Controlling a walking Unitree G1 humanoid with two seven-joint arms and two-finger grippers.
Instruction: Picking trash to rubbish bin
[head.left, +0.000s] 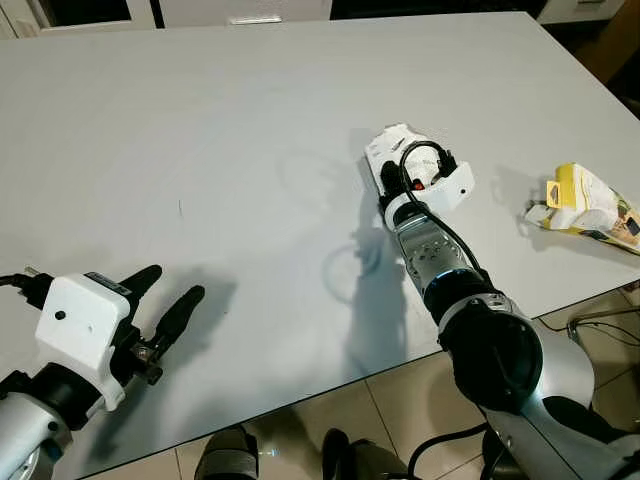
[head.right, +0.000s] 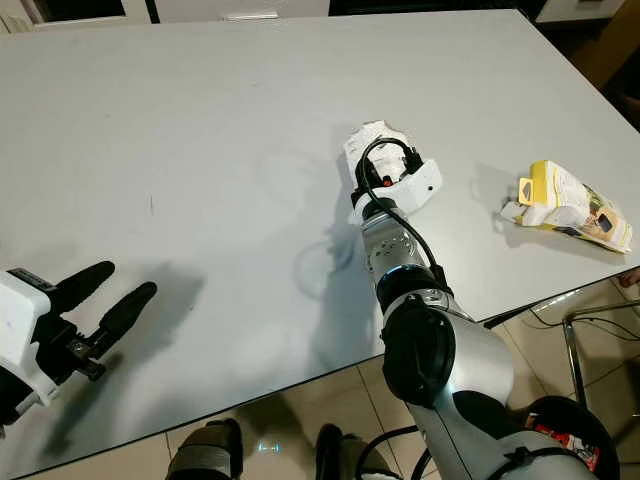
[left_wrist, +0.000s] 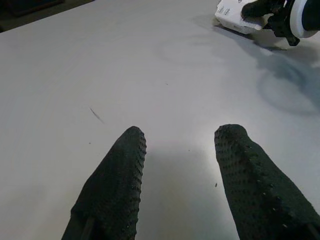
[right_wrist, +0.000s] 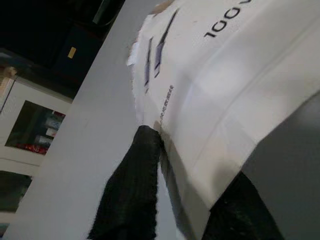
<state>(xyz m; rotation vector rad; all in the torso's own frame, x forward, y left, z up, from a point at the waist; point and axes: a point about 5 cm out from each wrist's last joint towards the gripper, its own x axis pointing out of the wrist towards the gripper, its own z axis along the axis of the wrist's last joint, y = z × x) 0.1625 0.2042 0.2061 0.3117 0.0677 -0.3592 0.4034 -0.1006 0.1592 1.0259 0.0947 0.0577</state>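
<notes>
A crumpled white packet (head.left: 390, 140) printed with "100" lies on the white table (head.left: 200, 130) right of centre. My right gripper (head.left: 390, 172) reaches onto its near end. In the right wrist view its fingers (right_wrist: 135, 185) stand open on either side of the packet's edge (right_wrist: 225, 75), one finger touching it. A yellow-and-white packet (head.left: 590, 203) lies near the table's right edge, apart from both grippers. My left gripper (head.left: 172, 292) hovers open over the front left of the table, its fingertips (left_wrist: 127, 165) holding nothing.
A dark round container (head.right: 562, 425) with something red in it stands on the tiled floor at the lower right. A metal chair frame (head.right: 590, 315) sits beside the table's right front corner. A person's feet (head.left: 230, 455) are at the table's front edge.
</notes>
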